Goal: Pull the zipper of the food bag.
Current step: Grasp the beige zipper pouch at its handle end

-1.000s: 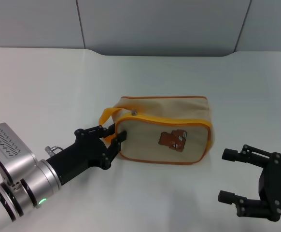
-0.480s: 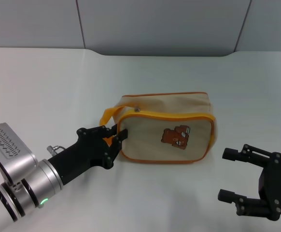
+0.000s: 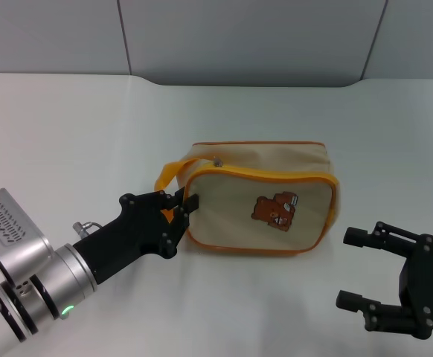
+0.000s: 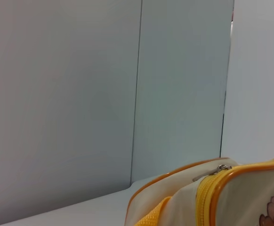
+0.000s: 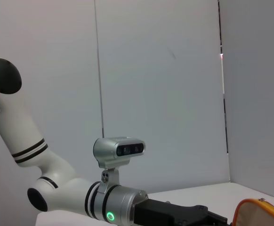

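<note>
The beige food bag (image 3: pixel 231 216) with a brown bear print lies on the white table (image 3: pixel 68 134). Its orange strap loop (image 3: pixel 169 173) points toward my left arm. The zipper's silver pull tab (image 3: pixel 217 162) sits at the strap end of the top panel and also shows in the left wrist view (image 4: pixel 220 168). My left gripper (image 3: pixel 178 217) is at the bag's strap end, its fingers closed on the bag's front side edge. My right gripper (image 3: pixel 344 269) is open and empty above the table just right of the bag.
A grey wall (image 3: pixel 246 37) stands behind the table's far edge. The right wrist view shows my left arm (image 5: pixel 123 207) and a corner of the bag (image 5: pixel 264 212).
The bag has slid and turned a little to the right, with my left gripper following at its strap end. The right gripper has not moved.
</note>
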